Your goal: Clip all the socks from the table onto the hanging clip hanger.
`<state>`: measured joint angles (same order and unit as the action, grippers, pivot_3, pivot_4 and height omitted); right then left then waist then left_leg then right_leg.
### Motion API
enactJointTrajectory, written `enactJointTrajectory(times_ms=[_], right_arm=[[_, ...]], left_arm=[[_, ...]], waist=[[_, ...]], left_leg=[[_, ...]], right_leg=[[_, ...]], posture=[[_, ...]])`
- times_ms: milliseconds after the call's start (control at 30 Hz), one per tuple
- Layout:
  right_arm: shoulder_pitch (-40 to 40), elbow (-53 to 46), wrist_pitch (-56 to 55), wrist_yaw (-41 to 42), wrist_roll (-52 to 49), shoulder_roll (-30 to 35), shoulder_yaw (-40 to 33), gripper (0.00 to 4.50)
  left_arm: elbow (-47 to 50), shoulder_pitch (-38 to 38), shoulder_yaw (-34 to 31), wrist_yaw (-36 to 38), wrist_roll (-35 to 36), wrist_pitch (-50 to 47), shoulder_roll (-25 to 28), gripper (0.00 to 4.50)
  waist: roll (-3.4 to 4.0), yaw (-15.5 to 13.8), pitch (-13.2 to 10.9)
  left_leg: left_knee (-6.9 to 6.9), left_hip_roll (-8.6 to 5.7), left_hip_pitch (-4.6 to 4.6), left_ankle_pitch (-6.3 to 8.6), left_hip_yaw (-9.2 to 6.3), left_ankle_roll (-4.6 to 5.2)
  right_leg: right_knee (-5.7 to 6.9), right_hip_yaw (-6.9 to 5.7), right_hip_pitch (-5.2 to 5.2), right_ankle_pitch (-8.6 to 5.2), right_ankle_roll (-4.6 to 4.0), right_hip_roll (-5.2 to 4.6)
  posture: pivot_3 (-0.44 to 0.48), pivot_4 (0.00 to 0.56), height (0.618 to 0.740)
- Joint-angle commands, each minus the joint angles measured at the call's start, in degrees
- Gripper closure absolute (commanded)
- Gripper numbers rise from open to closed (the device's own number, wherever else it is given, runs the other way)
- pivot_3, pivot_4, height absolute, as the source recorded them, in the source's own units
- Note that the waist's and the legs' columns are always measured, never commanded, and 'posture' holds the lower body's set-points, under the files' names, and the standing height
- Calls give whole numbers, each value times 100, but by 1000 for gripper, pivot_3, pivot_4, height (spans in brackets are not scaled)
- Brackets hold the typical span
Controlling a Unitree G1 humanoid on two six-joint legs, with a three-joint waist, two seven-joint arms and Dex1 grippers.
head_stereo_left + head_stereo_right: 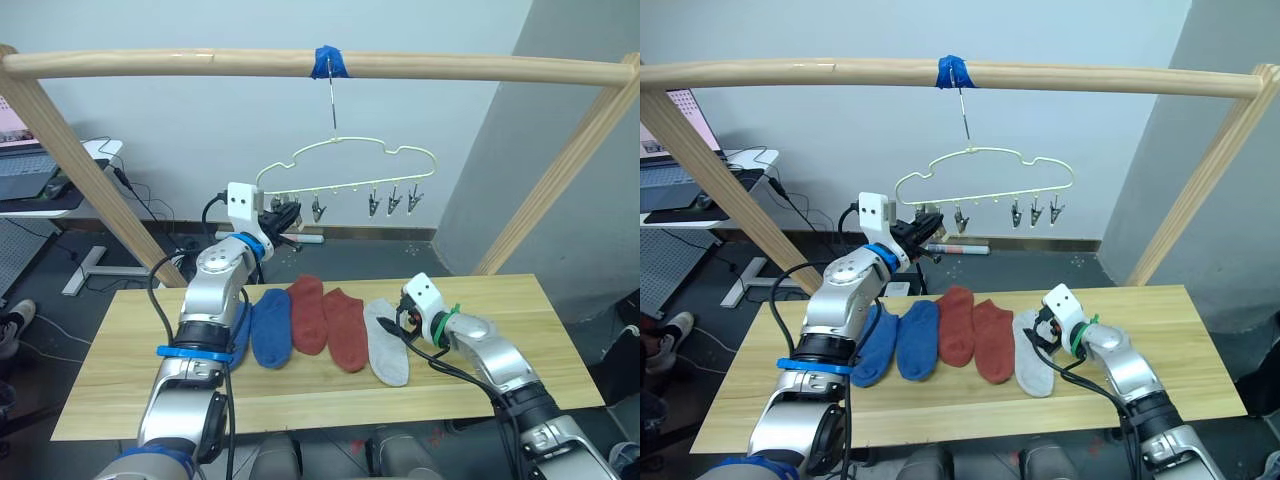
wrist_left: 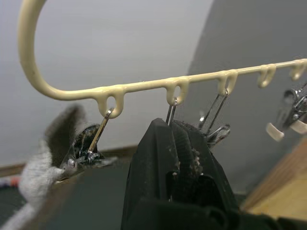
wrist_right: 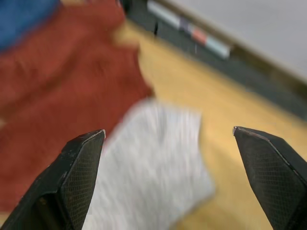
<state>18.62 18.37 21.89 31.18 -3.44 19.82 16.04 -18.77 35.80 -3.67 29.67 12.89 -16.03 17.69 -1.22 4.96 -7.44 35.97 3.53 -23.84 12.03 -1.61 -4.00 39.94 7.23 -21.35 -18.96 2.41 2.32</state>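
Left pincer [image 2: 178,143] pressed together on a clip [image 2: 171,111] of the clip hanger [image 1: 345,165]; right pincer [image 3: 168,136] spread above grey sock [image 1: 386,340] on table [image 1: 480,385].

Left arm raised, right arm low and forward.

The left pincer [image 1: 288,218] is lifted high, forearm angled steeply up from the elbow, its black fingers [image 2: 175,158] pressed together with metal wire pinched at their tips. The right pincer [image 3: 168,136] reaches forward and inward with the forearm low, wrist bent toward the left pincer, its two fingers spread wide apart, nothing between them.
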Motion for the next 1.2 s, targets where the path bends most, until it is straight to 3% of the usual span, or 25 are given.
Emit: enactJointTrajectory(times_ms=[33,267,367,667,733,800,900,1000,1200], right_arm=[[205,510,-221,15,183,-118,12,0],[339,1434,-591,76,680,-192,229,0],[304,1675,-835,171,649,-355,186,596],[133,1604,-1235,411,747,-314,171,3918],[1,1158,-1310,496,677,-154,55,4487],[-113,772,-1317,575,626,-34,-32,4487],[-416,-987,-792,1223,-14,195,-162,4487],[-549,-2384,497,1559,-782,216,-192,4487],[-303,-3356,1600,1511,-1520,-52,-183,4487]], left_arm=[[464,-120,2,136,104,-437,170,4483],[619,-260,-126,38,163,-350,151,4483],[807,-383,-137,-22,197,-466,115,4500],[995,-447,-117,35,278,-660,188,4500],[1130,-477,-287,57,691,-1272,112,4500],[1253,-485,-438,32,1044,-1812,57,4500],[1325,-313,-1055,-182,2166,-3392,-63,4500],[1281,-136,-1567,-373,2936,-4301,-145,4500],[1239,44,-2152,-649,3936,-5296,-242,4500]], waist=[[7,8,-8],[8,-2,-11],[7,4,-12],[7,-11,-12],[7,-24,-12],[7,-39,-13],[12,-63,-17],[11,-1,-17],[9,-38,-19]], left_leg=[[-1,0,0,0,0,0],[2,0,4,0,-2,0],[2,1,16,0,-2,0],[4,0,23,0,-1,-1],[4,0,23,0,-2,-1],[3,-1,19,0,-2,-1],[2,-2,4,1,-6,-1],[0,7,3,1,-11,0],[0,11,-3,0,-45,-1]], right_leg=[[0,1,0,0,0,0],[0,-1,6,0,0,-1],[0,-1,18,0,0,-1],[0,2,25,-1,3,-1],[0,2,25,-2,3,-1],[-1,1,24,-2,4,-2],[-1,-2,11,-2,4,-3],[3,-3,3,-3,5,7],[2,-27,6,-3,4,14]], posture=[[-32,139,740],[-2,146,740],[-2,146,740],[21,137,740],[22,133,740],[22,133,740],[22,130,740],[18,130,740],[11,123,740]])
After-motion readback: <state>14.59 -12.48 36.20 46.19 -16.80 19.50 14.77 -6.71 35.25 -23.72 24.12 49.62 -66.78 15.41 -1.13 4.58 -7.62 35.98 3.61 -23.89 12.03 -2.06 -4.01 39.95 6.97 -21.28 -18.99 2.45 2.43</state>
